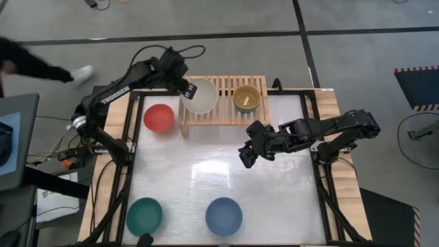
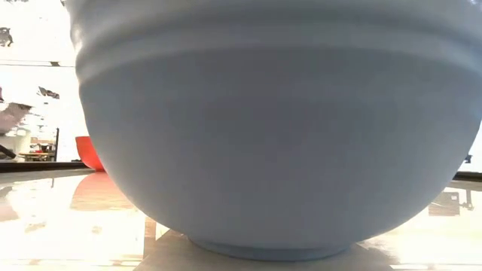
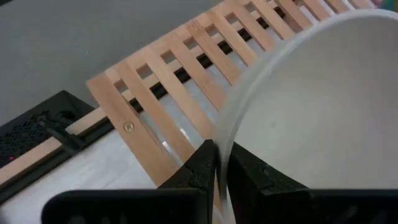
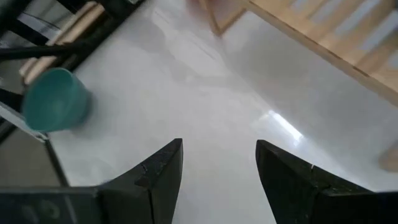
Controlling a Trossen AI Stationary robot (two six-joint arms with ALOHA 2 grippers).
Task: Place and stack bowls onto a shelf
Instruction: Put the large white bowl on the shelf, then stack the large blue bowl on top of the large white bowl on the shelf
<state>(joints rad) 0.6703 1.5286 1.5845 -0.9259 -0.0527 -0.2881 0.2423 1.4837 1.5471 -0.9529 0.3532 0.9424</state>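
A glossy white table stands on a grey floor, with a light-wood slatted shelf at its far edge. The left gripper is pinched on the rim of the cream bowl, which sits on the shelf's left end. A small yellow bowl sits on the shelf's right half. The step in hand looks like setting the cream bowl down; next, the fingers would need to part and lift clear without dragging the bowl.

The right gripper hovers over the table just in front of the shelf's right leg, its fingers apart and holding nothing. The red bowl rests on the table just left of the shelf. The dark green bowl and the blue bowl are well in front of it, near the table's front edge. All are plain and round, the blue one with ridges around its upper wall; the cream one's thin wall looks slightly translucent.
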